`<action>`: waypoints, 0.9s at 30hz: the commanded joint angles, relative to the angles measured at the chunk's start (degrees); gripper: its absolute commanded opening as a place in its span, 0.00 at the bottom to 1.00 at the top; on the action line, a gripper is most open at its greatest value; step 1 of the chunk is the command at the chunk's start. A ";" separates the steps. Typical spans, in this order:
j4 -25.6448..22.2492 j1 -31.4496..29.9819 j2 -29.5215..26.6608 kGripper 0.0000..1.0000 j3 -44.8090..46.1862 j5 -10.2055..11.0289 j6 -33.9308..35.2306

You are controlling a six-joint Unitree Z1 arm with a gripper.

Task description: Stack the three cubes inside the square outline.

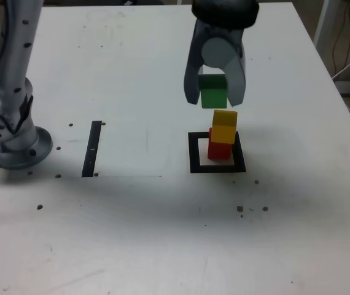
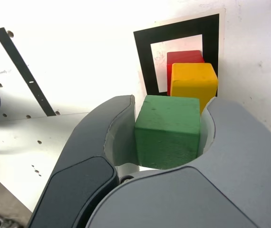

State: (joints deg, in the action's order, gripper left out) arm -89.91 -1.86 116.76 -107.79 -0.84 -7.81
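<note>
Near side, right of the strip (image 1: 92,149) in ext. view, the square (image 1: 194,153) had red (image 1: 219,152) inside, yellow (image 1: 224,127) stacked on it: approx. 2/3 done. Beyond, up high, the claw (image 1: 214,99) was closed w/ green (image 1: 214,92) between its fingers; only green's placement left.

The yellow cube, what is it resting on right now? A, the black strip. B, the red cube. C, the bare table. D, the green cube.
B: the yellow cube sits on top of the red cube, whose lower part shows beneath it inside the square outline.
</note>
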 commanded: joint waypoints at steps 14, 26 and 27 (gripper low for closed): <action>-0.62 -0.60 3.46 0.31 -2.25 -0.57 -0.81; -0.21 -0.78 4.42 0.31 -2.30 -0.46 -0.97; -0.18 -0.78 4.49 0.31 -2.29 -0.45 -0.99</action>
State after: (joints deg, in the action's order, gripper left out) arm -89.83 -2.56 120.85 -109.84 -1.35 -8.67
